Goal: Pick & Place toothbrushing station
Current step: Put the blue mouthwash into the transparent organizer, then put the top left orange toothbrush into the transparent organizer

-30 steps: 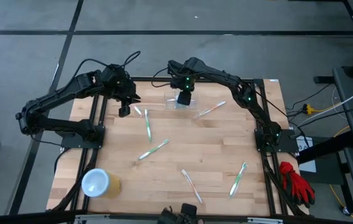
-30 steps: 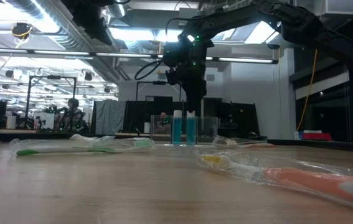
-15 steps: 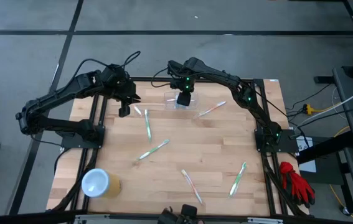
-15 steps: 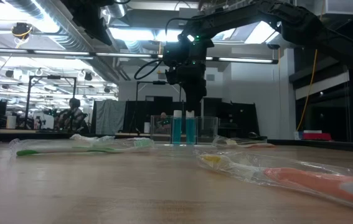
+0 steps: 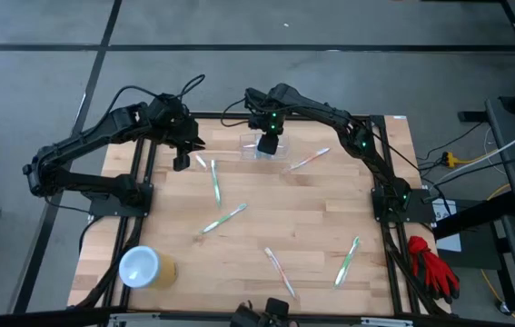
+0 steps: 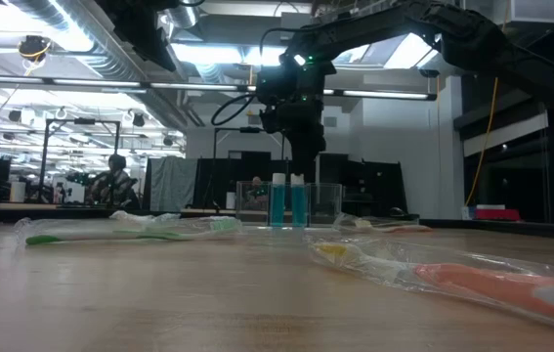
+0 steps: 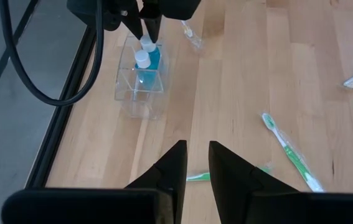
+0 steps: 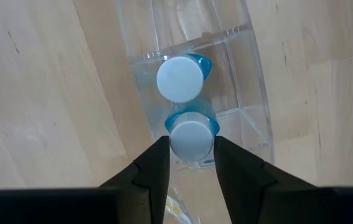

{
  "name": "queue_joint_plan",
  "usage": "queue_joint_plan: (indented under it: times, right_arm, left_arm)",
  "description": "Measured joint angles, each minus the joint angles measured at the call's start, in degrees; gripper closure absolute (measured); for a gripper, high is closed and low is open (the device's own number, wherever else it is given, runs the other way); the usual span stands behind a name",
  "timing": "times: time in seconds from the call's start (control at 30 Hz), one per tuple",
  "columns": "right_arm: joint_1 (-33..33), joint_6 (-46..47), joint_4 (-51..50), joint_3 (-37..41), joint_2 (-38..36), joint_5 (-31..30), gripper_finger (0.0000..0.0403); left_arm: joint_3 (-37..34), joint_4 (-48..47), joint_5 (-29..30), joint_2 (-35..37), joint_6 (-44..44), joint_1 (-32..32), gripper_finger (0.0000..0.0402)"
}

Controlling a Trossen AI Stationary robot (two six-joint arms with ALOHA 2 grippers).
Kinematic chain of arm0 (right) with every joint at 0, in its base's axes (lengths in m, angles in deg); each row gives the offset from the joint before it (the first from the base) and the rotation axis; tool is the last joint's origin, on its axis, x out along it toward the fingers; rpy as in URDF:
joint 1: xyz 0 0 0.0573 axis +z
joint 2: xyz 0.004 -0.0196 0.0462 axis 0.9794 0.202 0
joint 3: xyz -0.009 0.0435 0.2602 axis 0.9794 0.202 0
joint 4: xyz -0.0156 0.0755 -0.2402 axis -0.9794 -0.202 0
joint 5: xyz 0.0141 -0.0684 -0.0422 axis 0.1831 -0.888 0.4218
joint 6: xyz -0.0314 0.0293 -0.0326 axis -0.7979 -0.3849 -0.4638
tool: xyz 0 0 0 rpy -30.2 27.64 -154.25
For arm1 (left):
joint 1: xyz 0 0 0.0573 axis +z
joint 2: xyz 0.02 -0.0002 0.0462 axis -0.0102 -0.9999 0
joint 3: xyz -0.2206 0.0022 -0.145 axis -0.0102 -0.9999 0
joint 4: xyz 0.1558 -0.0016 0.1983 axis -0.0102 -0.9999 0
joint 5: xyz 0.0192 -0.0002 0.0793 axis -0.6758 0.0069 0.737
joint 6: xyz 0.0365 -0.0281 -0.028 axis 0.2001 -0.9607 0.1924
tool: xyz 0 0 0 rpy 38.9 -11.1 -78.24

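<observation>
With the right gripper clamped on one blue bottle, lifting could tip the clear holder over.

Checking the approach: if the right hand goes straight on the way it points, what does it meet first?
Probably the nearer white-capped blue tube standing in the clear plastic holder; the right hand already straddles its cap, though depth is unclear.

two black jointed arms, looping black cables, green leds.
</observation>
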Motion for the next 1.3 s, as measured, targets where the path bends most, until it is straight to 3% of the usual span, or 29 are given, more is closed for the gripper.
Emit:
queue_joint_plan:
  times: [0.43,0.67,0.8,1.03,1.3]
  right_arm:
    - [-0.26,1.04,-0.18,0.0,-0.02,-0.2,0.0218]
    - [-0.65,1.21,-0.1,0.0,-2.18,-0.2,0.0209]
    - [-1.07,2.45,0.64,0.0,-4.75,0.83,0.0209]
    - [-0.45,4.41,-1.54,0.0,-11.68,9.02,0.0209]
    - [3.19,3.25,-7.26,0.39,-20.44,9.07,0.0209]
  left_arm:
    - [0.01,-0.01,-0.02,0.0,0.0,0.02,0.0341]
    - [-0.01,-0.01,-0.02,0.0,0.02,0.02,0.0341]
    - [-0.01,0.07,-0.02,0.0,0.15,0.02,0.0341]
    - [-0.01,-1.93,1.57,0.0,-1.09,0.36,0.0341]
    - [-0.1,-12.03,4.7,2.6,-10.89,2.69,0.0341]
